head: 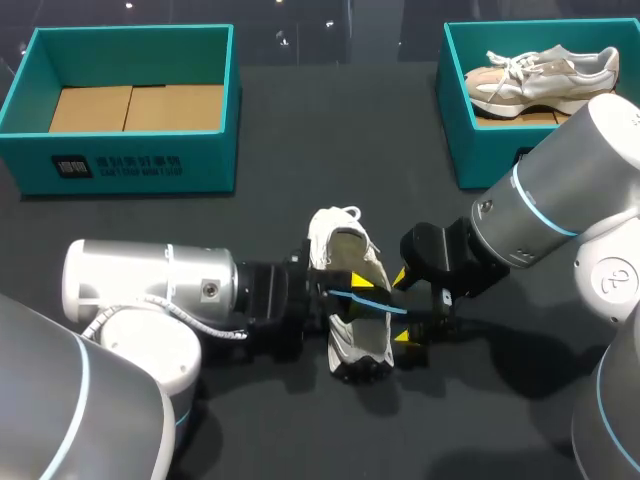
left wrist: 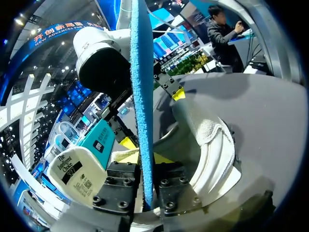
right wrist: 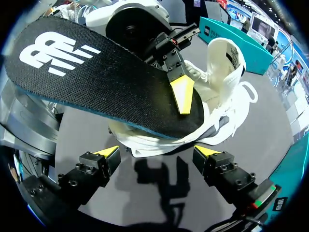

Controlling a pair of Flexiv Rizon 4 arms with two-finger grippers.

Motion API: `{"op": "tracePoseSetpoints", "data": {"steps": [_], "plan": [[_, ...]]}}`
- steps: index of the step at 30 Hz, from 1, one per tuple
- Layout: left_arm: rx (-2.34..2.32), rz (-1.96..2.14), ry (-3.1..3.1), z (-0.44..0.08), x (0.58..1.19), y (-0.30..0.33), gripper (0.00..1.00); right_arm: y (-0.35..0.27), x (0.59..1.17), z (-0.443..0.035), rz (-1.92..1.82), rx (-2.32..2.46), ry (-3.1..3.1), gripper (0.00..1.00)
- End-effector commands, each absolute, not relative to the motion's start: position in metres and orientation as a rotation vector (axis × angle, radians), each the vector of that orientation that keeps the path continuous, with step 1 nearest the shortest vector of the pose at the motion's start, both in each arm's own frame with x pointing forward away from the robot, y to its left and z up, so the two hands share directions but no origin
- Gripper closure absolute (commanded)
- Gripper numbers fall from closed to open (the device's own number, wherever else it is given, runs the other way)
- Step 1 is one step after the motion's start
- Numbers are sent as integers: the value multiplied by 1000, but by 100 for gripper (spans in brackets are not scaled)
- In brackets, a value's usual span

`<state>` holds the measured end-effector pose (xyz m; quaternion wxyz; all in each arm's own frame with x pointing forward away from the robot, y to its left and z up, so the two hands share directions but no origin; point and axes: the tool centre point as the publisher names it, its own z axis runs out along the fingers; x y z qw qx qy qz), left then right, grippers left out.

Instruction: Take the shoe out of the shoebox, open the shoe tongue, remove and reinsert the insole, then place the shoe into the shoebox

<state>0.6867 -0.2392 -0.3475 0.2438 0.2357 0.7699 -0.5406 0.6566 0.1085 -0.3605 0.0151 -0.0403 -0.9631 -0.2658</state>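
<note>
The white sneaker point(head: 352, 310) lies on the table point(head: 280, 200) between both arms, well apart from the shoeboxes. The left pincer point(left wrist: 146, 159) is clamped on the insole point(right wrist: 96, 82), one end at the shoe's mouth, probably so it can slide along the opening. The right pincer point(right wrist: 157, 157) is spread wide just beside the sneaker, holding nothing, likely placed to steady it.

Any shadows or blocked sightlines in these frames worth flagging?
Head view: the right arm casts a soft shadow on the table beside the shoe. Right wrist view: the shadow of the open right pincer falls on the table between its fingers. Left wrist view: the insole, clamped edge-on in the left pincer, cuts across the middle, hiding part of the shoe.
</note>
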Motion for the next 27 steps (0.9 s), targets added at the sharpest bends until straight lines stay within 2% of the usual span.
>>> {"op": "tracePoseSetpoints", "data": {"steps": [1, 21, 27], "plan": [[644, -1488, 2093, -344, 683, -236, 77, 109, 656, -361, -829, -126, -2998, 0], [677, -1542, 2027, -315, 658, -241, 72, 109, 656, -361, -829, -126, -2998, 0], [695, -1550, 2004, -313, 655, -247, 77, 109, 656, -361, -829, -126, -2998, 0]]}}
